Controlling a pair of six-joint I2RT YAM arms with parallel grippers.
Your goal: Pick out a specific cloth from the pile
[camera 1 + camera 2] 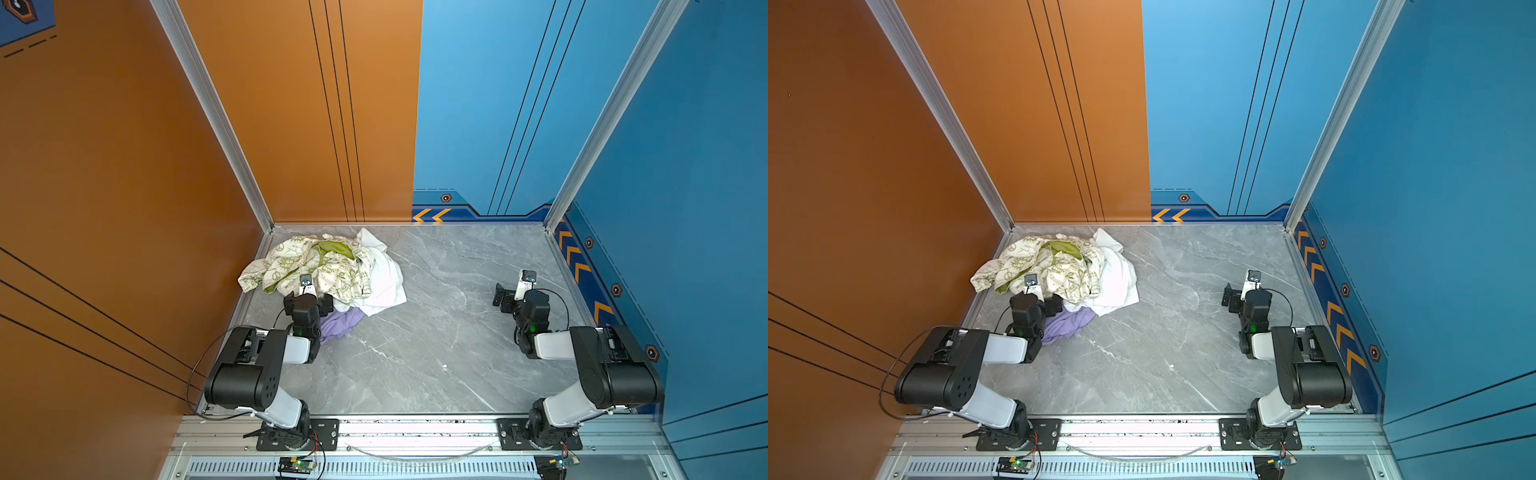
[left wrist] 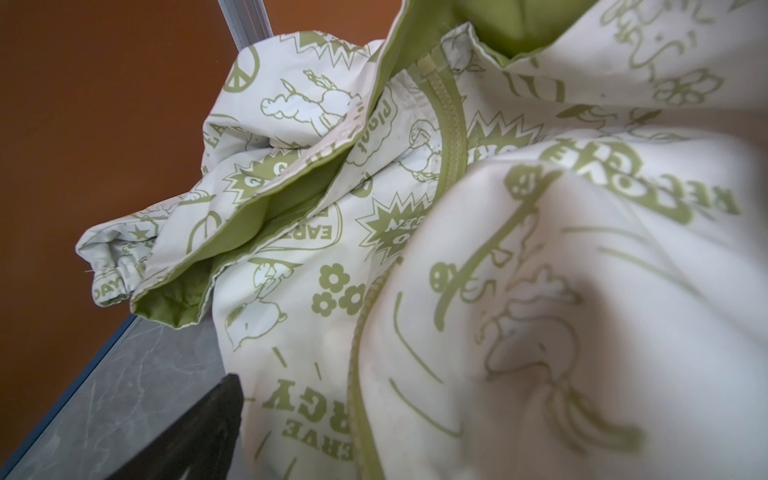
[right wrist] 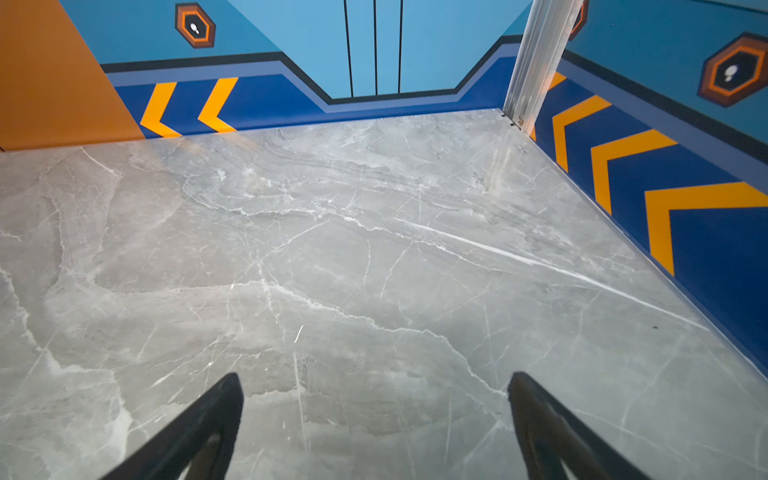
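Altogether, three cloths in the pile (image 1: pixel 332 266), far-left corner of the surface (image 1: pixel 436 332); two arms (image 1: pixel 245 374) folded low; left gripper (image 1: pixel 308 298) and right gripper (image 3: pixel 374 380) gape.

The pile (image 1: pixel 328 266) fills the far left corner of the table (image 1: pixel 436 332), close to the orange wall (image 1: pixel 124 208). The cloth (image 1: pixel 340 324) pokes out at its near edge, overlapped by the white cloth (image 1: pixel 388 282) and the left gripper (image 1: pixel 309 300). The table's middle and right lie bare.

The right gripper (image 3: pixel 374 376) gapes wide, seemingly above the marble table (image 3: pixel 332 249). Its eleven o'clock shows yellow chevrons (image 3: pixel 158 104), one o'clock a metal post (image 3: pixel 538 58).
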